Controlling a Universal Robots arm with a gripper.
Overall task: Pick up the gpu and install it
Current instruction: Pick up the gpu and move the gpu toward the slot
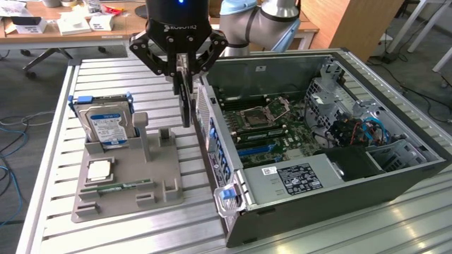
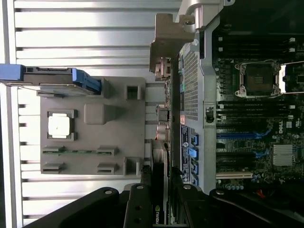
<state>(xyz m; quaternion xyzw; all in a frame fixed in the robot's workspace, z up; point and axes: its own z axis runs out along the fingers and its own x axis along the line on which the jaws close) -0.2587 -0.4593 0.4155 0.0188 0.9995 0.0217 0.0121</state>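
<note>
The gpu (image 1: 186, 103) is a thin dark card, hanging edge-on and upright from my gripper (image 1: 183, 71), which is shut on its upper edge. It hangs in the air in the gap between the grey holder stand (image 1: 166, 177) and the side wall of the open computer case (image 1: 318, 174). In the wrist view the gpu (image 2: 171, 123) runs alongside the case's rear panel, with its silvery bracket (image 2: 166, 40) at the far end. The black fingers (image 2: 142, 204) clamp it from both sides.
On the grey stand (image 2: 133, 118) there are a silver hard drive (image 1: 106, 124) in a blue frame, a square processor (image 1: 99, 169) and a green memory stick (image 1: 116, 187). The motherboard (image 1: 268, 124) with blue slots (image 1: 258, 151) lies inside the case. Everything rests on a slatted metal table (image 1: 113, 79).
</note>
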